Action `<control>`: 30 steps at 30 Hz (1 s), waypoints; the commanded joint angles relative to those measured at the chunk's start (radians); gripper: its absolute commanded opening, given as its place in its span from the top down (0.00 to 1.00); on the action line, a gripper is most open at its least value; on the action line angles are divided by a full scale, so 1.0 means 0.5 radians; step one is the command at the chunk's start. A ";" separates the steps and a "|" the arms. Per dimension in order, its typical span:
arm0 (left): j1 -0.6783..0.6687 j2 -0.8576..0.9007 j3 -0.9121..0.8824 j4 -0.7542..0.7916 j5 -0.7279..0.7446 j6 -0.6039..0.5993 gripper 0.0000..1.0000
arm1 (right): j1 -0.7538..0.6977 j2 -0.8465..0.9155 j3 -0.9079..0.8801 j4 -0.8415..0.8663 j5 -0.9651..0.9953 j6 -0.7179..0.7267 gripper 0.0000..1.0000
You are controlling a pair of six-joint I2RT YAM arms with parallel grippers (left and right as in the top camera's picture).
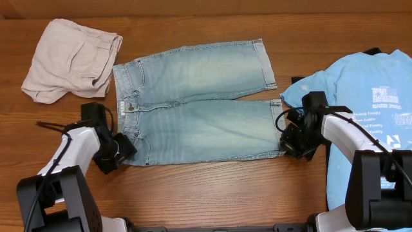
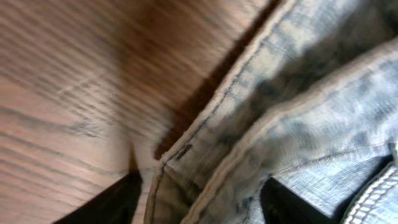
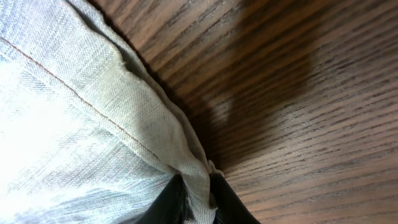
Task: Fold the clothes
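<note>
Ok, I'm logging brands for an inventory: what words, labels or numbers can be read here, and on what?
White print on the sky-blue T-shirt: several lines, too small and blurred to read.
Small pale tag at the waistband of the jeans: too small to read.
On the beige trousers: no text visible.
Nothing can be quoted.

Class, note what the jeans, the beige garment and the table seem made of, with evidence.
The jeans: faded light-blue denim, matte; diagonal weave and stitched seams show. The beige garment: soft woven cloth, possibly cotton; matte, creased. The table: wood or wood-look laminate; brown grain lines.
</note>
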 commanded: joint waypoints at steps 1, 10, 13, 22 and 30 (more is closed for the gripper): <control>0.157 0.132 -0.127 -0.034 -0.111 -0.069 0.41 | -0.007 -0.008 -0.013 0.018 0.029 0.009 0.84; 0.357 0.132 -0.128 0.002 0.103 -0.036 0.53 | -0.007 -0.008 -0.013 0.039 0.029 0.009 0.84; 0.364 0.132 -0.126 0.005 0.132 -0.036 0.30 | -0.007 -0.008 -0.013 0.034 0.029 0.009 0.84; 0.459 0.132 -0.021 -0.196 0.289 0.103 0.25 | -0.007 -0.008 -0.011 0.056 0.044 0.009 0.84; 0.517 0.132 -0.023 -0.206 0.173 0.114 0.33 | -0.008 -0.008 -0.011 0.188 0.045 0.221 0.85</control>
